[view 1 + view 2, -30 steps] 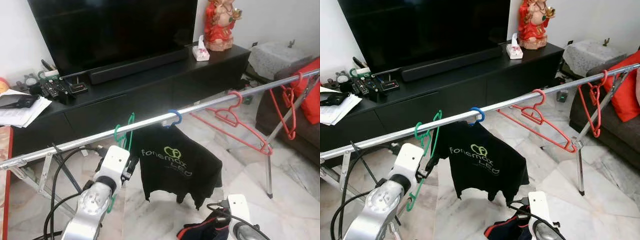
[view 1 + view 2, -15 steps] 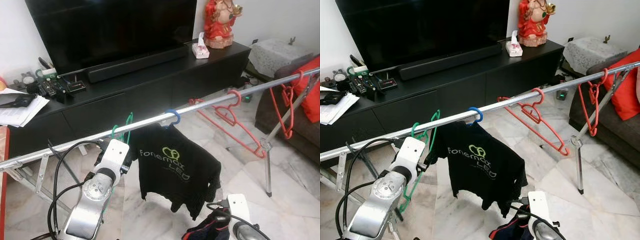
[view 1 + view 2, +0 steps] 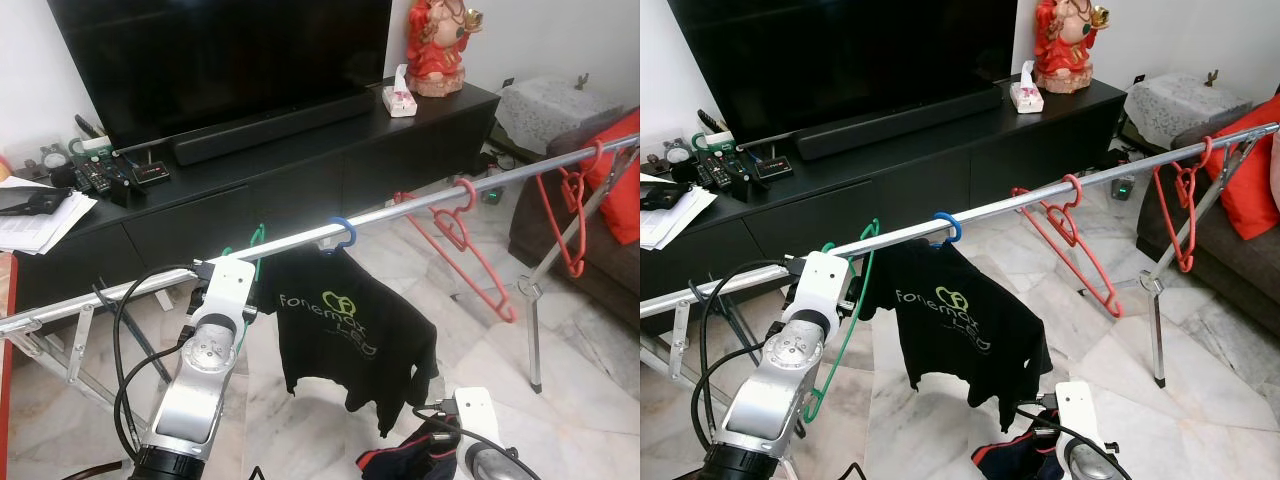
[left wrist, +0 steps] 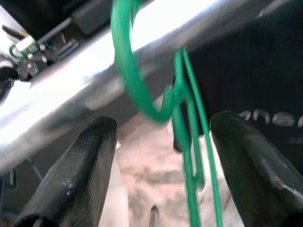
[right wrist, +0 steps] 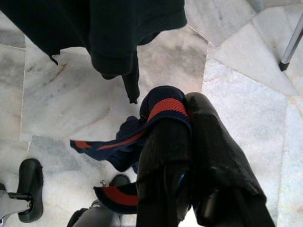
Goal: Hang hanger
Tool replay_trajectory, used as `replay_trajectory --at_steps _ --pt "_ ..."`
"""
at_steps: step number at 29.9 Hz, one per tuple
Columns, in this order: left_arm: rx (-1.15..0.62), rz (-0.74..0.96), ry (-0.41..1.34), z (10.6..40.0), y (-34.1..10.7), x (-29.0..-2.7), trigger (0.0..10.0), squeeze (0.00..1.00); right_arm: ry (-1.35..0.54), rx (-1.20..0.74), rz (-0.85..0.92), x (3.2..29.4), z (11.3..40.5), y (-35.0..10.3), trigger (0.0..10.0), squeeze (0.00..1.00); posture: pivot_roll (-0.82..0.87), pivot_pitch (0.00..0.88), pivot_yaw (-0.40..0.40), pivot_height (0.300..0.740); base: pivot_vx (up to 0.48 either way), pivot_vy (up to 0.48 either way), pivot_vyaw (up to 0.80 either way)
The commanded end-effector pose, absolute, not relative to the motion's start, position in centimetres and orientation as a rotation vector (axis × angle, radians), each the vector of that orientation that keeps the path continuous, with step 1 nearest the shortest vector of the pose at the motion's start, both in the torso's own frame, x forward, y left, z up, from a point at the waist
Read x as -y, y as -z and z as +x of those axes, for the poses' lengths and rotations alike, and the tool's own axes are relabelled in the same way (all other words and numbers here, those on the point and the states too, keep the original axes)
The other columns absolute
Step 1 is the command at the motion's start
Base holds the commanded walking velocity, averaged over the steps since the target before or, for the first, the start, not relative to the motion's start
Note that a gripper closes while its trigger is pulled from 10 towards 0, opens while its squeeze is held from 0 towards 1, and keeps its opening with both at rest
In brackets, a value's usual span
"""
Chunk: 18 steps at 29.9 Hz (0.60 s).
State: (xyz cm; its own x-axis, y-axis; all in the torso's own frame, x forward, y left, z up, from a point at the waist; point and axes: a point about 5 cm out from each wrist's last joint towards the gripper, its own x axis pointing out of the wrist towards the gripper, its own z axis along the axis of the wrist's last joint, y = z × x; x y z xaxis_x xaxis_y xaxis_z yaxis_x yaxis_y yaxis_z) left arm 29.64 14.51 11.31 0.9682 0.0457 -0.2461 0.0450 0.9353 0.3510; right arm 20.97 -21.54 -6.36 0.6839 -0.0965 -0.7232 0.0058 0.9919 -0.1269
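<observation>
A green hanger [image 4: 182, 118] hangs by its hook over the silver rail [image 3: 420, 208] of a clothes rack. My left gripper [image 4: 163, 123] is raised to the rail and stands open. Its fingers [image 4: 71, 179] are on either side of the hanger's neck, with a gap on both sides. In the right eye view the green hanger [image 3: 845, 330] drops down beside my left wrist. Low at the front, my right gripper [image 5: 184, 113] is shut on a navy and red garment [image 5: 118, 142] above the floor.
A black T-shirt [image 3: 350, 325] on a blue hanger [image 3: 347, 232] hangs just right of the green one. Red hangers [image 3: 455, 225] hang further right. A black TV cabinet [image 3: 300, 180] stands behind the rack, a sofa with a red cushion [image 3: 625, 180] at right.
My left arm has shifted a little at the rail with the green hanger. The red hanger on the rail has swung. My right gripper still holds the garment.
</observation>
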Motion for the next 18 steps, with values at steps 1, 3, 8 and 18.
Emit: replay_trajectory --at_steps 1,3,8,18 --pt "-0.284 0.371 0.02 29.7 -10.8 -14.3 10.0 0.0 0.051 -0.794 -0.128 21.5 21.6 6.0 10.0 0.0 -0.04 0.0 -0.015 0.74 0.0 0.0 0.0" --pt "-0.296 0.366 0.012 29.7 -10.6 -14.4 10.0 0.0 0.05 -0.793 -0.127 21.5 21.6 6.0 10.0 0.0 -0.04 0.0 -0.015 0.74 0.0 0.0 0.0" --pt "-0.306 0.348 0.01 29.9 -10.5 -14.3 10.0 0.0 0.05 -0.793 -0.124 21.5 21.6 6.0 10.0 0.0 -0.04 0.0 -0.012 0.74 0.0 0.0 0.0" --pt "-0.244 0.304 0.051 30.8 -10.8 -13.0 0.0 0.0 0.057 -0.79 -0.119 21.5 21.7 5.9 10.0 0.0 -0.05 0.0 -0.009 0.74 0.0 0.0 0.0"
